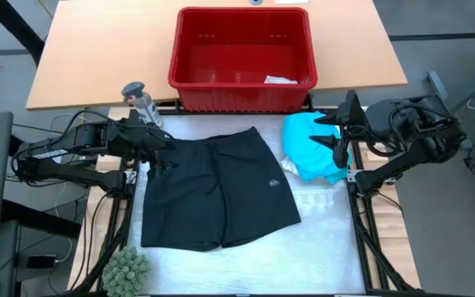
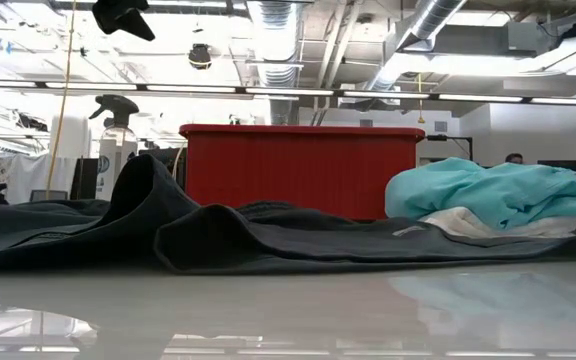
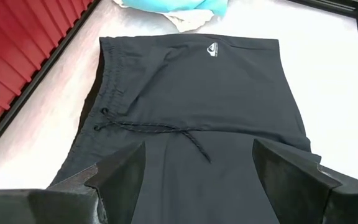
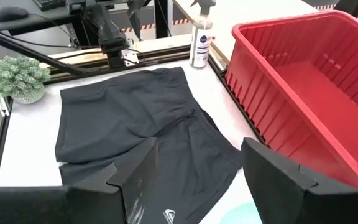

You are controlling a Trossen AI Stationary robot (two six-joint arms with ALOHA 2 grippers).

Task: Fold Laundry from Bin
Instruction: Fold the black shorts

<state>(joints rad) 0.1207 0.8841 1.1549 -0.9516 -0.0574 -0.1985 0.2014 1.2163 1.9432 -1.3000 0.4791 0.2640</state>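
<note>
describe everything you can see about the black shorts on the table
The black shorts look like thin matte fabric, with a gathered waistband, a dark drawstring and a small white logo near the outer edge of one leg. They lie spread flat on the white table, waistband toward the red bin; the left claw hovers open above that edge. One corner reaches the turquoise shirt pile; a fold rises in the low view.
</note>
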